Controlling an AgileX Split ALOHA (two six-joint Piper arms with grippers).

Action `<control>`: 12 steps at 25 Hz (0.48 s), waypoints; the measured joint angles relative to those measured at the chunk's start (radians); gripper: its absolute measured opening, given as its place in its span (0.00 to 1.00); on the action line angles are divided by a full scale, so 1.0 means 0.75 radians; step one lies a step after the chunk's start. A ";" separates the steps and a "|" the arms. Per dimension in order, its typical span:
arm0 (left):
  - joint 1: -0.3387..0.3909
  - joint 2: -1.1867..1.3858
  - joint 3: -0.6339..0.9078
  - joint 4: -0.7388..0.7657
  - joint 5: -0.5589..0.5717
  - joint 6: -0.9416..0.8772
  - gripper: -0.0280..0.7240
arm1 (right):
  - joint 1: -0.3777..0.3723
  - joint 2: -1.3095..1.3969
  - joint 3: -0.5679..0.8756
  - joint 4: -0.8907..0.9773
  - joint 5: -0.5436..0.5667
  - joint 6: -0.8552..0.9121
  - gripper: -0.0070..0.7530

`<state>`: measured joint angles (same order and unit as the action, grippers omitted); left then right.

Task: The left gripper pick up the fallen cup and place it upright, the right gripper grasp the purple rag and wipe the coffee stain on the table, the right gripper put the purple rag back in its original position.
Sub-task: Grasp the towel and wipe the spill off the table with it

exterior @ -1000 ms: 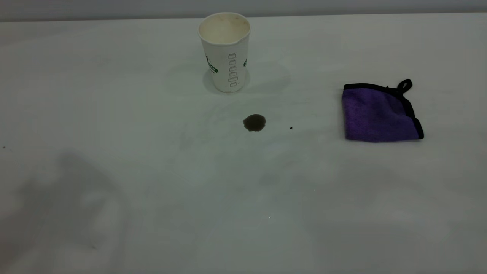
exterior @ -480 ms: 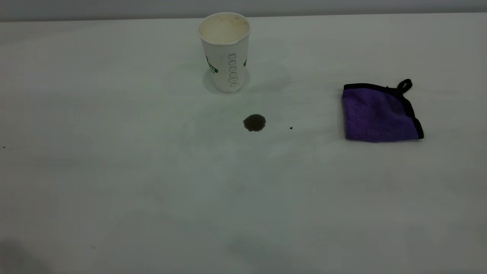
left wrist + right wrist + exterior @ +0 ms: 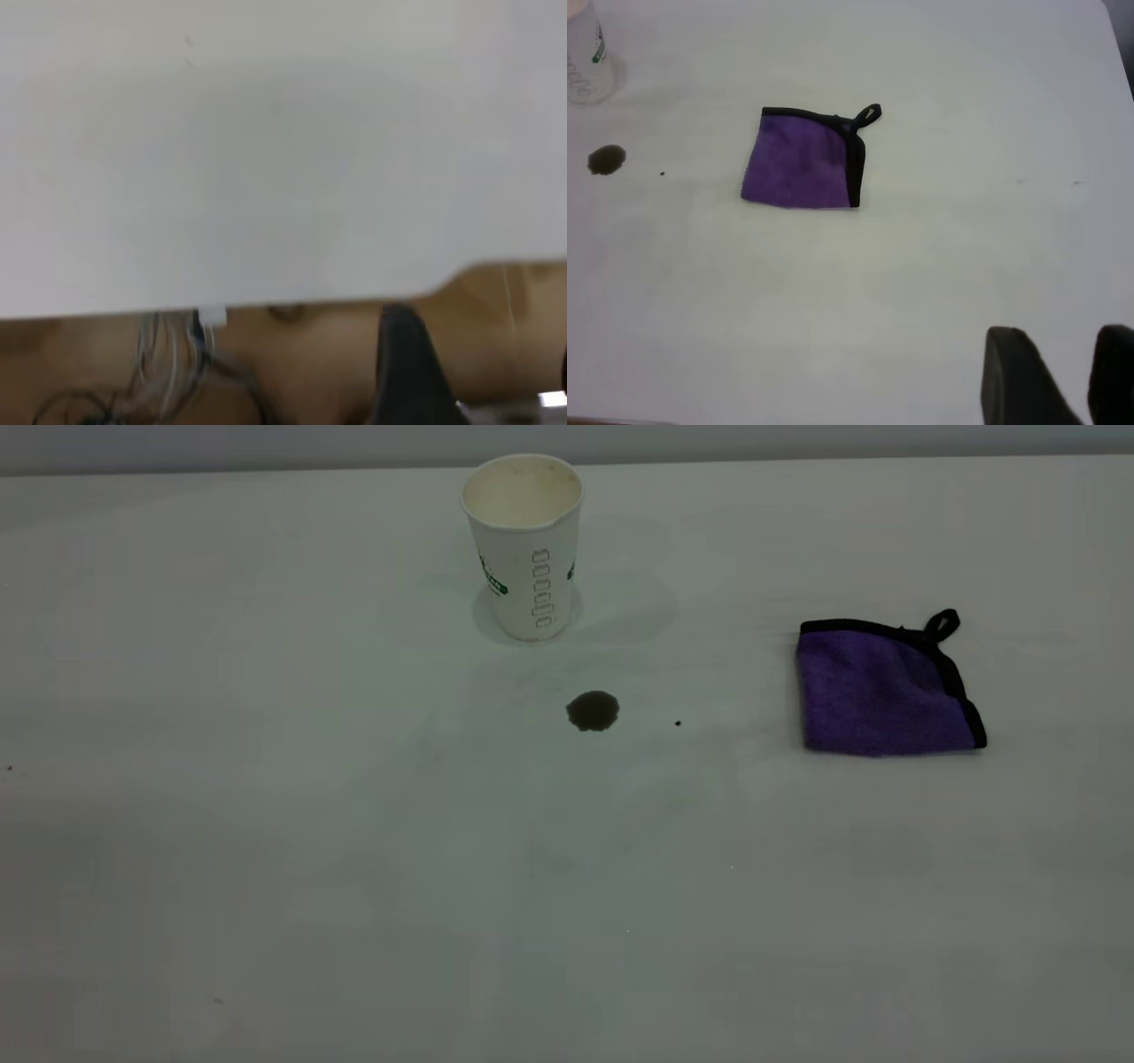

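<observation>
Exterior view | cup (image 3: pixel 523 545) upright | right gripper (image 3: pixel 1057 376) fingers spread, empty | approach purple rag (image 3: pixel 886 688) from above, pinch mid-fold | left gripper unseen

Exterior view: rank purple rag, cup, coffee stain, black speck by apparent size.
1. purple rag, though it lies nearer the camera than the cup, so that lead is unsure
2. cup, upright
3. coffee stain
4. black speck, by far the smallest

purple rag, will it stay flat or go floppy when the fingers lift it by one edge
The purple rag looks like thin soft cloth lying folded flat on the table, so it will probably droop and unfold when lifted. It seems light. Its fuzzy surface should grip well, and the corner loop may dangle.
</observation>
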<state>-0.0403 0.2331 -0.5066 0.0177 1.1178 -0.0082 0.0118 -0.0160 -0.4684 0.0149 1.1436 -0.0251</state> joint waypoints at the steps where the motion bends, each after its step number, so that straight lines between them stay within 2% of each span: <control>1: 0.000 -0.043 0.000 0.006 0.005 -0.005 0.67 | 0.000 0.000 0.000 0.000 0.000 0.000 0.32; 12: 0.003 -0.286 0.018 0.011 0.007 -0.012 0.67 | 0.000 0.000 0.000 0.000 0.000 0.000 0.32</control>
<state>-0.0384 0.0186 -0.4934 0.0263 1.1231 -0.0173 0.0118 -0.0160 -0.4684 0.0149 1.1436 -0.0251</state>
